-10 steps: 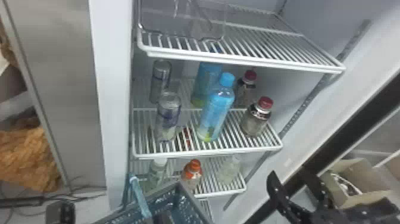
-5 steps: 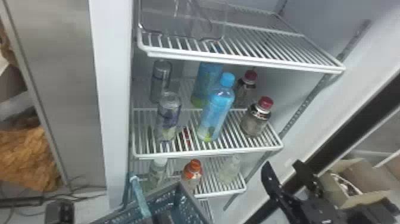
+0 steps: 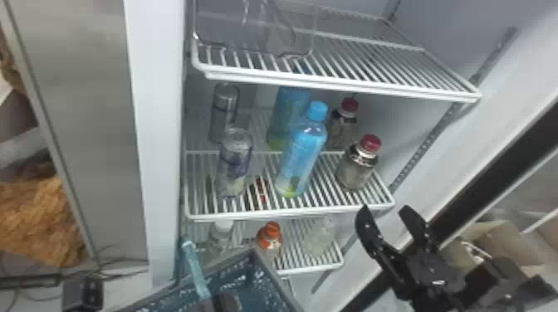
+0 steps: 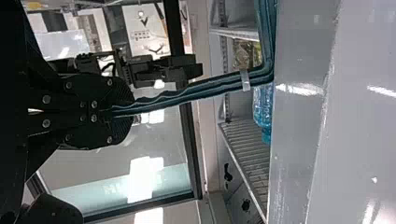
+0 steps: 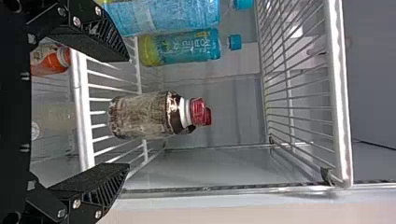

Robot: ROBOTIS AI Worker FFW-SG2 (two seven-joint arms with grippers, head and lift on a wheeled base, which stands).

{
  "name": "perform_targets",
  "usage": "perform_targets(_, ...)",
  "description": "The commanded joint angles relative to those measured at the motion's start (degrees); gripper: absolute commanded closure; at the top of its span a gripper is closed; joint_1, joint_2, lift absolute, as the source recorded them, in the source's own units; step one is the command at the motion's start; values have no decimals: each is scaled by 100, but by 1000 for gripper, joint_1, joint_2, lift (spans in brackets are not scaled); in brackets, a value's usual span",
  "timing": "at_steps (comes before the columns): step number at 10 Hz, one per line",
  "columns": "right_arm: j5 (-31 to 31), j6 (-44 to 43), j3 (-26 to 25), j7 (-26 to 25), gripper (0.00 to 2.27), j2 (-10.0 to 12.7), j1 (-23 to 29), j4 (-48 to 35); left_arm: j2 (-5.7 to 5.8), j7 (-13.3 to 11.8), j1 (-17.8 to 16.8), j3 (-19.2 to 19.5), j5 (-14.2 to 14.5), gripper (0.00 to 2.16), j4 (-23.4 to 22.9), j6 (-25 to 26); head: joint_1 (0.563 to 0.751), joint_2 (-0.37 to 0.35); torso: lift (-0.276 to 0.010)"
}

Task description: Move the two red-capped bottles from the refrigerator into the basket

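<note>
No legible words, brands, numbers or signs.

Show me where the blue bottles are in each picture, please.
Head view: blue bottles between the cans and the red-capped bottles.
Left wrist view: blue bottles between the basket's rim and the wire shelf above.
Right wrist view: blue bottles beside a red-capped bottle.
Shared landmark: that wire shelf above them.

Indoor room, shop or lab undeterminable, comprising in the head view one refrigerator at twelve o'clock, its white wire shelves bearing bottles and cans; metal panel, nine o'clock; cables, eight o'clock; cardboard box, four o'clock.
</note>
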Motion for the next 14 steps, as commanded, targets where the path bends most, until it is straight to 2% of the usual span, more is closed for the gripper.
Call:
perform_targets(1, 54, 247, 21, -57, 220, 5, -166, -12, -2, 0, 10, 23, -1, 1170, 0, -13, 695, -350, 0)
perform_targets(8, 282, 1358, 78, -145, 220, 5, -925, -40, 7, 0, 39, 34, 10, 1171, 0, -13, 695, -350, 0)
perform_targets(11, 374, 1653, 101, -418, 220, 5, -1024, -181, 7, 0, 53, 57, 22, 1171, 0, -13, 695, -350, 0)
perform_targets(14, 351, 1667, 193, -435, 219, -62, -1417, 227, 7, 0, 53, 57, 22, 1170, 0, -13, 695, -350, 0)
